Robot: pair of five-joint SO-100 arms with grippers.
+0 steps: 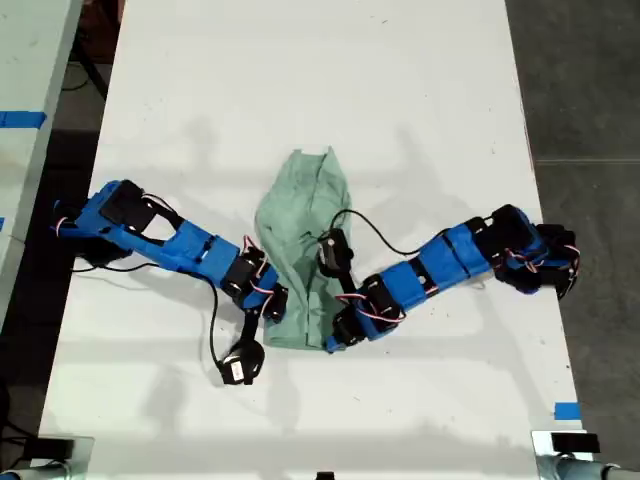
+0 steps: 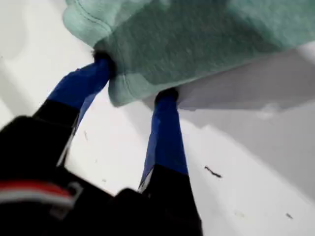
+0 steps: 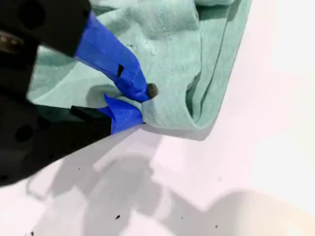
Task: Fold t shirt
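The pale mint-green t shirt lies bunched lengthwise in the middle of the white table. In the exterior view my first gripper comes in from the left at the shirt's near left edge. In the first wrist view my first gripper has its blue fingers apart, tips at the rolled hem of the shirt, which casts a shadow on the table. My second gripper reaches in from the exterior view's right to the near right corner. There my second gripper is shut on the cloth.
Both blue arms lie low over the table, with black cables trailing beside them. A blue tape mark sits near the table's near right corner in the exterior view. Another surface with blue tape stands at that view's left, dark floor at its right.
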